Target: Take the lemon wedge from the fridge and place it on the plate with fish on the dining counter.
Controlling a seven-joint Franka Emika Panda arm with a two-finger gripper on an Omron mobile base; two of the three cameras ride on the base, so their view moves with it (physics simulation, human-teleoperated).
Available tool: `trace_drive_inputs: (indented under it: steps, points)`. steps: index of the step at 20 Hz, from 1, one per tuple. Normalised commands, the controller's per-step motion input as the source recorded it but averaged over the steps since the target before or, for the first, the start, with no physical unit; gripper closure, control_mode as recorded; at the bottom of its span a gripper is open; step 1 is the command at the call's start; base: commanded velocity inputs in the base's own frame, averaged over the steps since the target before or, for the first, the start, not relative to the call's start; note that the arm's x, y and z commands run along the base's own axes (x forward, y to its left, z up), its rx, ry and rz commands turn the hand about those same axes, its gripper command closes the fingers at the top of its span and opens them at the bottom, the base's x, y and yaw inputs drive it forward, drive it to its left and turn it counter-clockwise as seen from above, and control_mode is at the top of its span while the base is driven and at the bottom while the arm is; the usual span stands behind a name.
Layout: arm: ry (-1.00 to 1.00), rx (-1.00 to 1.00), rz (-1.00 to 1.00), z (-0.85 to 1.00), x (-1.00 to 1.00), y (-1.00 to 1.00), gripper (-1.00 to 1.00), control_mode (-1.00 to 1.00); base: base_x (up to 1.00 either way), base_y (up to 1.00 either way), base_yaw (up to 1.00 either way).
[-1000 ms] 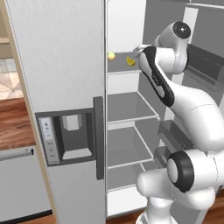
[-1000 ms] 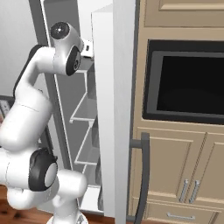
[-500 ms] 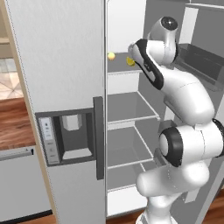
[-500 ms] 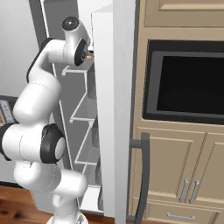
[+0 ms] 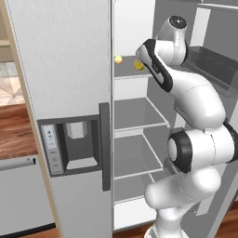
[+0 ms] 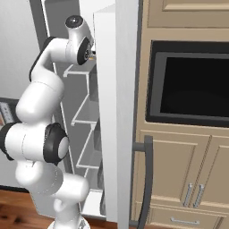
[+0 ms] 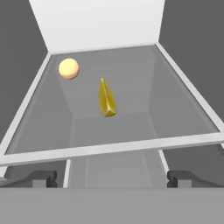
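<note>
— Where is the claw (image 7: 112, 178) right now?
— Raised at the front edge of the fridge's (image 5: 60, 69) top shelf (image 7: 131, 144), fingertips spread wide apart and holding nothing, looking in over the glass.
— And the lemon wedge (image 7: 106, 98)?
— Lying on that shelf near its middle, pointing toward the back wall, well short of the fingertips. A round pale fruit (image 7: 68, 68) sits apart from it, toward the shelf's back left corner.
— So what is done?
— The fridge door stands open and the arm is lined up with the wedge. I judge that only the approach is done.
— What remains?
— Reaching in, gripping the wedge, backing out, and carrying it to the plate with fish.
</note>
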Motion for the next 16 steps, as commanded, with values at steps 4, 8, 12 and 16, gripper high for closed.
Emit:
trace_drive_inputs:
  steps: [4,8,12,16]
  points:
    - [0.0,0.0,0.0,-0.24,0.08,0.0,-1.0,-1.0,0.0,0.0,0.0]
    - [0.0,0.0,0.0,-0.1,0.3,0.0,-1.0,-1.0,0.0,0.0,0.0]
    - [0.0,0.0,0.0,0.0,0.58,0.0,-1.0,-1.0,0.0,0.0,0.0]
    - [0.01,0.0,-0.02,0.0,0.64,0.0,-1.0,-1.0,0.0,0.0,0.0]
